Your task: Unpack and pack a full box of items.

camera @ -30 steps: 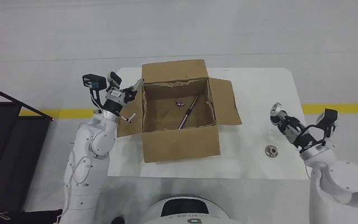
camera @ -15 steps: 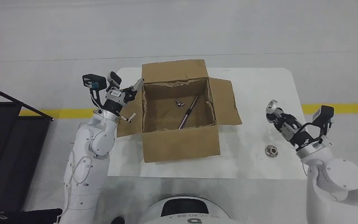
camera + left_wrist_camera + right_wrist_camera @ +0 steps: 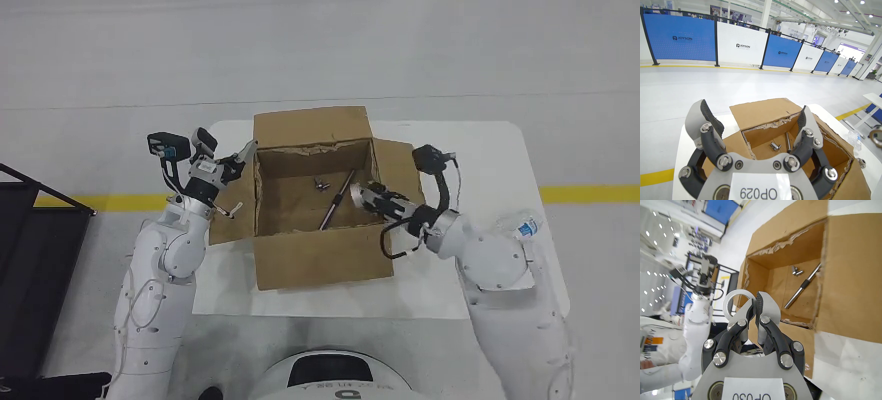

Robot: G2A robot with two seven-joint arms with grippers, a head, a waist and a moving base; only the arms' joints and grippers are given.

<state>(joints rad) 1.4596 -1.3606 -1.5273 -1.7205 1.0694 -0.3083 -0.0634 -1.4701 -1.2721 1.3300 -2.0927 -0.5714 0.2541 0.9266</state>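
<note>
An open cardboard box (image 3: 320, 258) stands mid-table. On its floor lie a metal rod (image 3: 337, 200) (image 3: 802, 286) and a small metal fitting (image 3: 320, 184) (image 3: 797, 272). My right gripper (image 3: 364, 194) (image 3: 755, 302) hovers over the box's right side, shut on the edge of a flat metal ring (image 3: 730, 306). My left gripper (image 3: 228, 150) (image 3: 755, 111) stays open just outside the box's left wall, above the left flap, holding nothing. The left wrist view looks into the box at the rod (image 3: 787, 142) and the fitting (image 3: 775, 146).
A clear plastic bottle (image 3: 520, 225) (image 3: 854, 137) lies on the white table (image 3: 470, 140) right of the box. A small nut (image 3: 861, 162) sits on the table near the box's right flap. A black frame (image 3: 30, 230) stands left of the table.
My right arm has swung from the table's right edge leftward to above the box's right side, carrying the ring. The left arm has not moved.
</note>
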